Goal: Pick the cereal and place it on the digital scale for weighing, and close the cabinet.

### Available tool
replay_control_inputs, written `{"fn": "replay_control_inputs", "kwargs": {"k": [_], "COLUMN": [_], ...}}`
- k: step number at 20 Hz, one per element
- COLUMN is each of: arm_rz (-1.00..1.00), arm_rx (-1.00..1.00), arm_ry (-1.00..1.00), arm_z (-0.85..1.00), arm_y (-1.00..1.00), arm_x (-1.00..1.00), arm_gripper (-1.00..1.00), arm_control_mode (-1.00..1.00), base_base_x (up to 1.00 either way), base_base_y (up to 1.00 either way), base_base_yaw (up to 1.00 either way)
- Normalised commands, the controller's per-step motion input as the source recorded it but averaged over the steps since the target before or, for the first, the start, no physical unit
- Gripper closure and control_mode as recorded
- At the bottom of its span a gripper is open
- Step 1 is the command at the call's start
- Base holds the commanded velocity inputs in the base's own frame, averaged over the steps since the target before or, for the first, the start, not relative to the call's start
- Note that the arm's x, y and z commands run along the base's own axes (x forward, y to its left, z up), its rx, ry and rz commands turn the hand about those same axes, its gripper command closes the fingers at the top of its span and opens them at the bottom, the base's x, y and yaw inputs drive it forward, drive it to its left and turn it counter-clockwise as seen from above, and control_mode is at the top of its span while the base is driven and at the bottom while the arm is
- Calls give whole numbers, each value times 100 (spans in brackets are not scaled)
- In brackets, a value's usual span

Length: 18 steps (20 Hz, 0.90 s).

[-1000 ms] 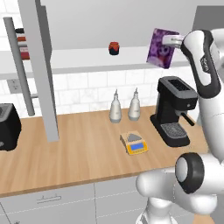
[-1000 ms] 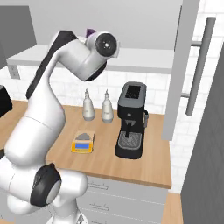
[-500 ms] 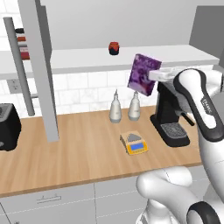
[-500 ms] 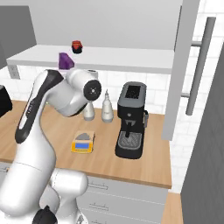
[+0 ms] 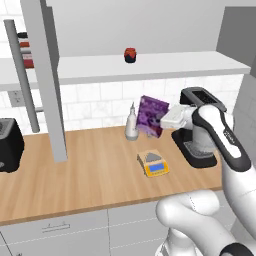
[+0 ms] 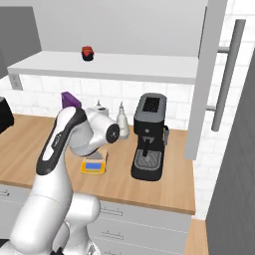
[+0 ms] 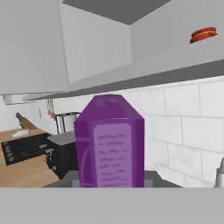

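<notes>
Cereal [image 5: 152, 116] is held clamped in the gripper [image 5: 165, 119] at centre frame, above the digital scale [image 5: 154, 163]; its narrow purple edge [image 7: 109, 142] is seen close in the hand view.

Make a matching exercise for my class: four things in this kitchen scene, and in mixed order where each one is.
Things:
1. cereal
2. digital scale
3. red jar
4. coffee machine

Places:
A. on the open cabinet's shelf
B. held in the gripper above the counter
C. flat on the counter
D. standing right of the scale

Pairs: 1-B, 2-C, 3-A, 4-D
</notes>
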Motion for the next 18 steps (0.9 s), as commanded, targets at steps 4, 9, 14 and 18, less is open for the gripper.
{"fn": "replay_control_inputs", "kwargs": {"k": [4, 9, 14, 18], "arm_rz": [8, 6, 14, 7], "arm_rx": [-11, -7, 3, 3], "arm_ry": [0, 0, 0, 1], "arm_z": [-62, -57, -32, -44], "arm_y": [-1, -22, -53, -24], "arm_x": [6, 15, 15, 20], "arm_gripper": [100, 100, 100, 100], "arm_control_mode": [-100, -100, -100, -100], "base_base_x": [0, 0, 0, 0], "base_base_y": [0, 0, 0, 0], "base_base_yaw": [0, 0, 0, 0]}}
